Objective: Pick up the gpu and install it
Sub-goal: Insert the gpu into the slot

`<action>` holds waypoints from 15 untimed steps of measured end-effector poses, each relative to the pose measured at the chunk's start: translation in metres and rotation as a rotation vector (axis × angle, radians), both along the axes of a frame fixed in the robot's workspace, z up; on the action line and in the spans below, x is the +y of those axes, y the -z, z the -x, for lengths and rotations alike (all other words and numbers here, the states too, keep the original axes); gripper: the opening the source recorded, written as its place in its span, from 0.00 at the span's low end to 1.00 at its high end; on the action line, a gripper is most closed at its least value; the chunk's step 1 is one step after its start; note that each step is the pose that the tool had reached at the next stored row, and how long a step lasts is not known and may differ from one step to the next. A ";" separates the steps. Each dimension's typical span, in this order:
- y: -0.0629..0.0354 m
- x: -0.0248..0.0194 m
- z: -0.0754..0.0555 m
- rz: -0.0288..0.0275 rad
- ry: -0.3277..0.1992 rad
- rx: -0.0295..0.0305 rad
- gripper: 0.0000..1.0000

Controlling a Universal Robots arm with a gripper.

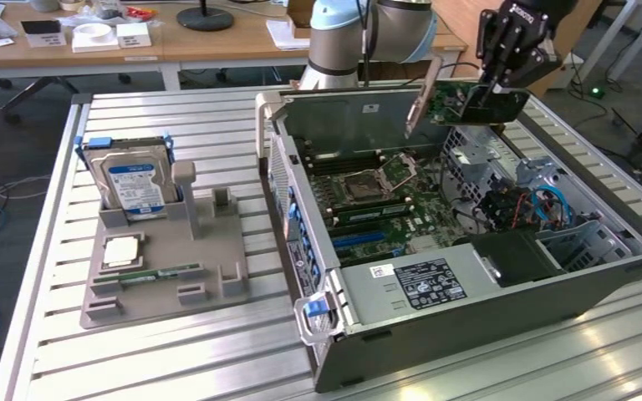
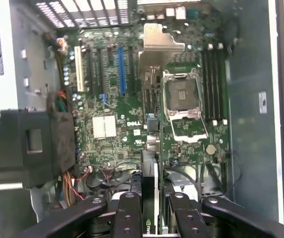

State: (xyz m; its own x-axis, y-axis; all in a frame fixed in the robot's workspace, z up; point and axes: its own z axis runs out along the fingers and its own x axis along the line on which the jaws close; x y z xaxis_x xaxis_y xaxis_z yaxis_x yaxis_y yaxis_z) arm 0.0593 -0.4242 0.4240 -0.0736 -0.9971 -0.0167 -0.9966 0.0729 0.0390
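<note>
Clamping the gpu [image 1: 446, 95] above the open case [image 1: 488, 309]

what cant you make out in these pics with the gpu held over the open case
- Exterior view: part of the gpu, covered by the gripper holding it.
- Wrist view: the gpu's faces; it sits edge-on between the fingers.
- Wrist view: small print on the motherboard, blurred.
- Exterior view: label text on the hard drive, too small.
- Exterior view: the upper part of the arm, cut off by the top edge.

Arm [image 1: 371, 29] raised, pincer [image 1: 491, 104] pointing down, clamped on gpu [image 1: 446, 94].
</note>
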 end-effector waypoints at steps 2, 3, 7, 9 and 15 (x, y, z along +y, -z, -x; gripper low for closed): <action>0.0001 0.0000 0.000 0.0000 -0.035 0.0000 0.26; 0.0001 0.0000 0.000 0.0000 -0.053 0.0000 0.26; 0.0001 0.0000 0.000 0.0001 -0.114 0.0000 0.26; 0.0001 0.0000 0.000 0.0001 -0.118 0.0000 0.26; 0.0008 0.0001 0.000 0.0000 -0.119 -0.0051 0.26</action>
